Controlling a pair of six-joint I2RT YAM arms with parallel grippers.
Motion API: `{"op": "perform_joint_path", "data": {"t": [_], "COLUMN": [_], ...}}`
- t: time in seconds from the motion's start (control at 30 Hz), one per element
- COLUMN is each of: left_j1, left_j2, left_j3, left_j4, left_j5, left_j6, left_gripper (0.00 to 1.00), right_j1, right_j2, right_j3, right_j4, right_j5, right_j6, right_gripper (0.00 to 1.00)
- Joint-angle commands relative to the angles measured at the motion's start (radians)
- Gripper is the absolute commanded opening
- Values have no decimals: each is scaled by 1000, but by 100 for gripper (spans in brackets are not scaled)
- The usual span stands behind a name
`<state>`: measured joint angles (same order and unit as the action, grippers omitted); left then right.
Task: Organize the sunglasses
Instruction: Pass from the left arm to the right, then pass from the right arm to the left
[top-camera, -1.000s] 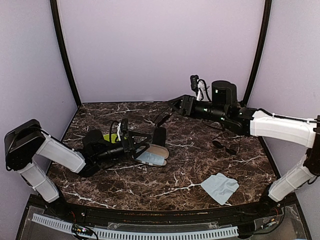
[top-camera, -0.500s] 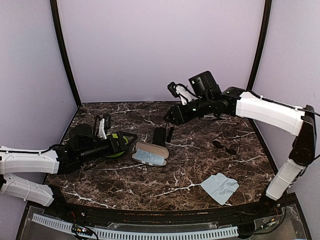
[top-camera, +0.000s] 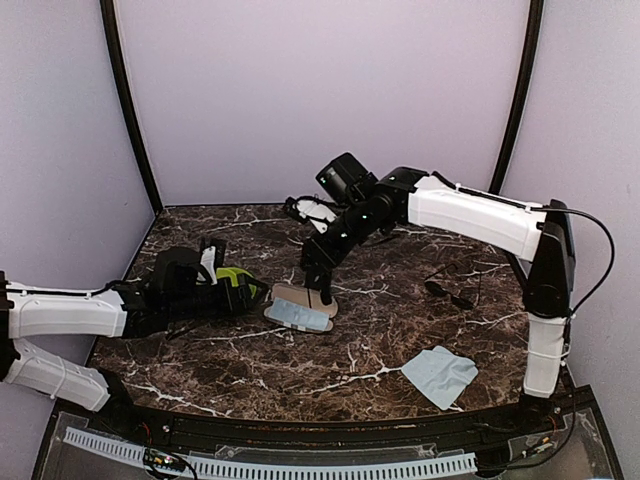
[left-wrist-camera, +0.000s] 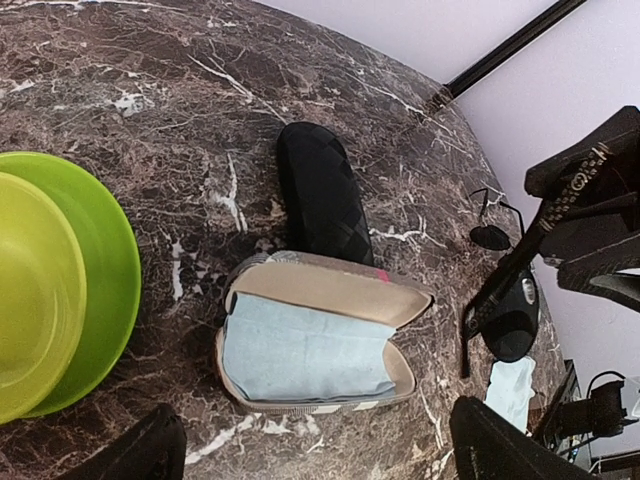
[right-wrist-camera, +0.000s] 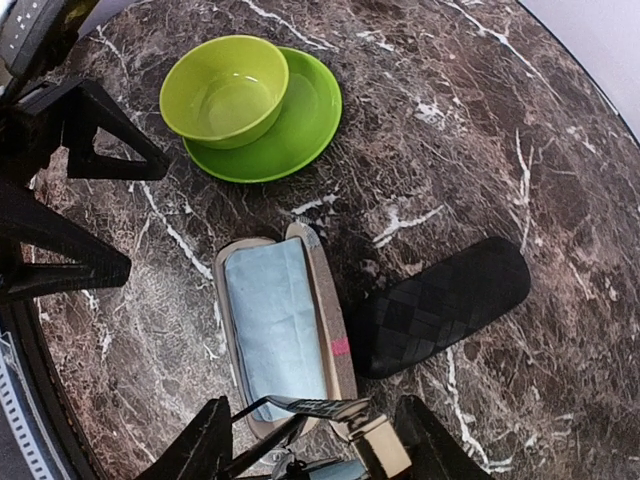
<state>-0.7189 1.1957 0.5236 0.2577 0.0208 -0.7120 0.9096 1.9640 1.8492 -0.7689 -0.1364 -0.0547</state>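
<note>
My right gripper (right-wrist-camera: 320, 452) is shut on a pair of sunglasses (right-wrist-camera: 312, 405) with a patterned temple arm, held just above the near end of an open case (right-wrist-camera: 285, 330) lined with a light blue cloth. In the left wrist view, those sunglasses (left-wrist-camera: 510, 322) hang to the right of the case (left-wrist-camera: 312, 342). A second pair of sunglasses (top-camera: 448, 291) lies on the table at the right. My left gripper (top-camera: 243, 292) stands open to the left of the case, by the green bowl, with nothing between its fingers (left-wrist-camera: 135, 455).
A closed black woven case (right-wrist-camera: 440, 305) lies beside the open one. A green bowl on a green plate (right-wrist-camera: 262, 105) sits near the left gripper. A loose light blue cloth (top-camera: 440, 375) lies front right on the marble table (top-camera: 380, 340).
My right arm has swung left and down with the sunglasses, from the back of the table to over the open case. My left gripper has drawn back left from the case.
</note>
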Motion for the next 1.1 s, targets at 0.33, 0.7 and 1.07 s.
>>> {"op": "perform_joint_path", "data": {"t": [0.33, 0.7, 1.07], "left_j1": [15, 15, 15], "left_j2": [-100, -21, 39], "left_j3": [-74, -80, -79], "left_j4": [-2, 67, 115], "left_j5": [-28, 25, 57], "left_j6": [-17, -15, -12], "left_gripper": [94, 93, 93], "right_j1": [54, 52, 28], "right_j2": [171, 66, -3], "right_j3": [208, 67, -28], "right_j4": [-213, -167, -151], "right_j5": [85, 114, 130], "right_j6": [-169, -189, -198], "right_gripper": [39, 38, 38]}}
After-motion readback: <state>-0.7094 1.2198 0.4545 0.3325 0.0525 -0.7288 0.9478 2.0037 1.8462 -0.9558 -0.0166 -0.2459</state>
